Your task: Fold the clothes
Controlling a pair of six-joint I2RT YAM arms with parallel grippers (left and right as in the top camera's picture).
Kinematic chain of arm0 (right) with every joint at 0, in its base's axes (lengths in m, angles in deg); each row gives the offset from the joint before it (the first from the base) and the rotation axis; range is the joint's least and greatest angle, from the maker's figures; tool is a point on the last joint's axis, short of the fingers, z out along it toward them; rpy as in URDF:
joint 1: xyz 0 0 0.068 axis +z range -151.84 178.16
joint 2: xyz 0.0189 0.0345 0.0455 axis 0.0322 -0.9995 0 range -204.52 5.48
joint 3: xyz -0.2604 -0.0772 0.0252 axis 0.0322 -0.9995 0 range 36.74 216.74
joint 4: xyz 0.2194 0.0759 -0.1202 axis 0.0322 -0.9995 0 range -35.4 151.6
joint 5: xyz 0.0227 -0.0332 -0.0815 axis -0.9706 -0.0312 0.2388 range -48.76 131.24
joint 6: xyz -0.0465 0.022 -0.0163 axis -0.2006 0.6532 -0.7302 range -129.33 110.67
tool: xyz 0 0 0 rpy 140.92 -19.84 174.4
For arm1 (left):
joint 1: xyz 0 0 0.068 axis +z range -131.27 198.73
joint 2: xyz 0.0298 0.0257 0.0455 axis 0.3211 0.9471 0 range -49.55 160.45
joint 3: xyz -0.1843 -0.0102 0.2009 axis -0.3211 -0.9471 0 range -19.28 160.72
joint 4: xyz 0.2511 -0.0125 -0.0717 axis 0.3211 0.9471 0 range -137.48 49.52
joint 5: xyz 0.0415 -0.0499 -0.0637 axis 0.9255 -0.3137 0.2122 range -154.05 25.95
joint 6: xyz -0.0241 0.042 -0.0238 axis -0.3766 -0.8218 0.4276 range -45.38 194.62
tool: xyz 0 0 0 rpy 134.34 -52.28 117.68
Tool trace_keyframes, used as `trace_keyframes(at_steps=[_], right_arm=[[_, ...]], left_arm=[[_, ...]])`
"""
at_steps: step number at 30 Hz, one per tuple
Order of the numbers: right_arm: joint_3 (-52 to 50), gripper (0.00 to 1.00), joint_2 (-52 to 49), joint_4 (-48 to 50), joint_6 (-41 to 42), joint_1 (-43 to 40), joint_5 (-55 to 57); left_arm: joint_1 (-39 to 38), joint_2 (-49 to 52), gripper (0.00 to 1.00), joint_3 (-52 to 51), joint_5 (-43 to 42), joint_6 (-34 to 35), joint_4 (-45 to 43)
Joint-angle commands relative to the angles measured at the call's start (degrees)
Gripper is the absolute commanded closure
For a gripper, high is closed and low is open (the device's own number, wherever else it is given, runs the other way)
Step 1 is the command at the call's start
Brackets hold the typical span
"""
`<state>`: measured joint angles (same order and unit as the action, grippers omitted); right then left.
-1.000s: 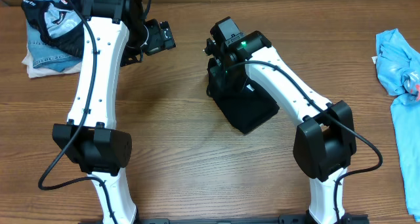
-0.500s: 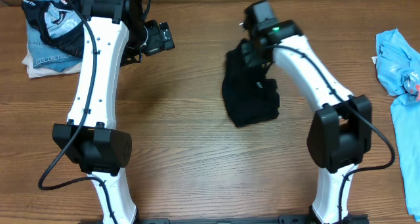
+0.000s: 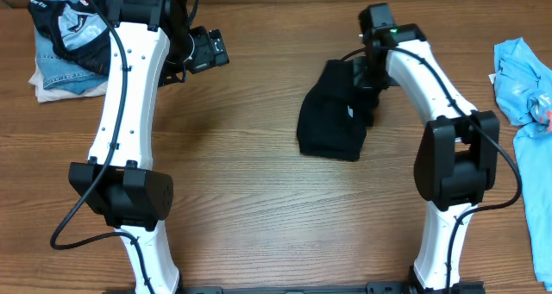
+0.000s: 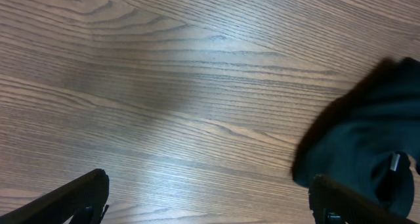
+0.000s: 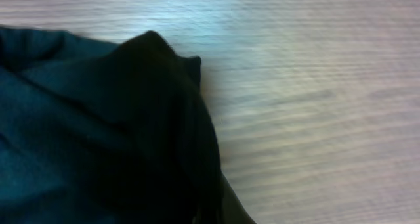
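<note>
The black T-shirt (image 3: 330, 123) lies bunched, partly folded, on the wooden table right of centre, with a small white label showing. My right gripper (image 3: 366, 77) is at its far right edge, shut on the fabric; in the right wrist view the black cloth (image 5: 98, 132) covers the jaws. My left gripper (image 3: 210, 49) hangs open and empty over bare table, well left of the shirt. In the left wrist view its fingers (image 4: 213, 207) are spread wide, and the black shirt (image 4: 367, 138) shows at the right edge.
A pile of clothes (image 3: 62, 40), black-and-pale-blue patterned on denim and white, sits at the far left corner. A light blue garment (image 3: 522, 83) lies along the right edge. Bare wood table (image 3: 241, 182) lies between.
My right gripper has swung right and toward the far edge, dragging the black T-shirt with it; the shirt has shifted right. The left arm has not moved.
</note>
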<state>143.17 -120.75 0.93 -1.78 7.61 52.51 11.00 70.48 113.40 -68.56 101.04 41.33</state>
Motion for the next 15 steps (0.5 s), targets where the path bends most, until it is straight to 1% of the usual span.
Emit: trace_keyframes(at_steps=[1, 2, 5, 9, 10, 13, 15], right_arm=[[0.02, 0.68, -0.76, -1.95, 4.72, -3.19, 3.04], [0.02, 0.62, -0.76, -2.80, 5.18, -3.69, 2.75], [0.04, 0.49, -0.74, -4.87, 7.61, -4.96, 2.64], [1.95, 0.47, 0.04, -10.67, 12.28, -5.95, 2.62], [2.93, 0.48, 0.35, -12.50, 13.53, -5.97, 2.62], [7.06, 0.49, 2.19, -19.12, 17.16, -6.01, 2.58], [9.99, 0.48, 3.91, -23.28, 18.45, -5.99, 1.36]], left_arm=[[0.04, 0.72, 0.00, -0.33, 0.68, -1.14, 0.04], [0.04, 0.72, 0.00, -0.33, 0.68, -1.14, -0.07], [0.04, 0.72, 0.00, -0.33, 0.66, -1.14, -0.13], [0.04, 0.72, 0.00, -0.33, 0.63, -1.14, -0.07], [0.04, 0.72, 0.00, -0.33, 0.63, -1.14, -0.09], [-0.26, 0.72, 0.00, -0.33, 0.63, -1.14, -0.15], [-0.28, 0.72, 0.00, -0.33, 0.63, -1.11, -0.13]])
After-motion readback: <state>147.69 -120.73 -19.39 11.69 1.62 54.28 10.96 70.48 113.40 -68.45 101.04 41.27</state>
